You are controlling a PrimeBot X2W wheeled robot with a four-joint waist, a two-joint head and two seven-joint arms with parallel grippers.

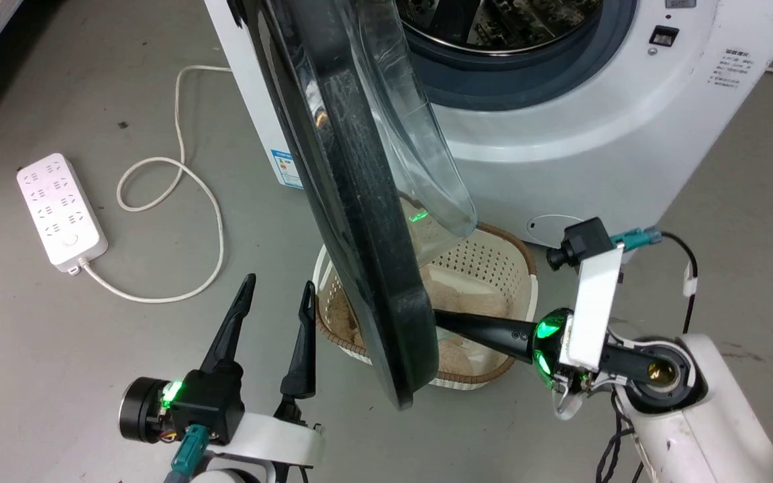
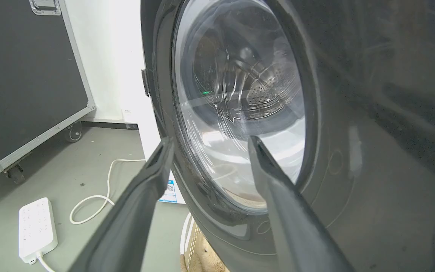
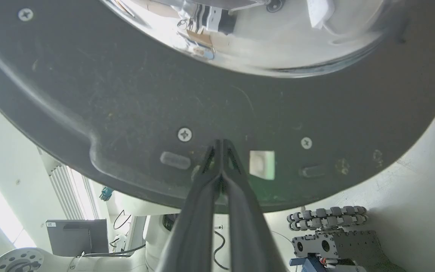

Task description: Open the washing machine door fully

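The washing machine door (image 1: 353, 221) stands open, seen edge-on in the head view, its clear glass bowl (image 1: 420, 141) bulging toward the washing machine (image 1: 594, 134). My right gripper (image 1: 445, 320) is shut on nothing. In the right wrist view its tips (image 3: 221, 142) rest against the door's matte inner face (image 3: 134, 113), near the lower rim. My left gripper (image 1: 276, 295) hangs open to the left of the door, apart from it. In the left wrist view its fingers (image 2: 157, 166) frame the glossy outer face (image 2: 353, 132) and the glass.
A white wicker-rimmed basket (image 1: 494, 268) with beige cloth sits on the floor under the door. A power strip (image 1: 61, 211) and its looped white cable (image 1: 178, 181) lie to the left. A black flight case (image 2: 25, 75) on castors stands further left.
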